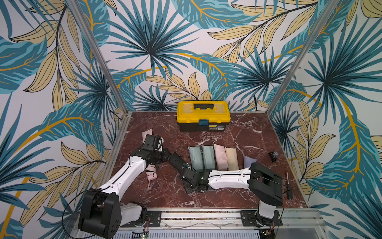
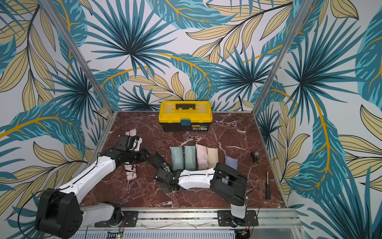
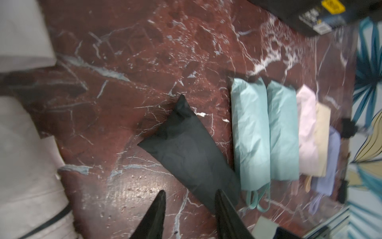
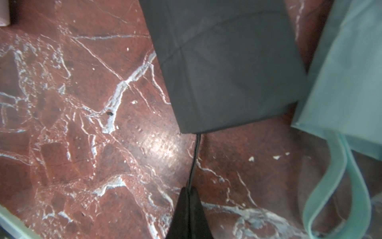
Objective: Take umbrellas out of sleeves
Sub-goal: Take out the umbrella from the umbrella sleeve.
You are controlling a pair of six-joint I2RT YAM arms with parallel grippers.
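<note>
A black sleeve with its umbrella inside lies slanted left of a row of filled sleeves: two mint, pink, beige, lilac. My right gripper is shut on the thin black cord coming out of the black sleeve's open end. My left gripper hangs open over the same sleeve, with one finger across its near end. A bare pink umbrella lies partly under the left arm, and its empty pink sleeve lies behind it.
A yellow-lidded black toolbox stands at the back middle. A small black object and a screwdriver lie near the right wall. The right arm reaches across the front ends of the row of sleeves.
</note>
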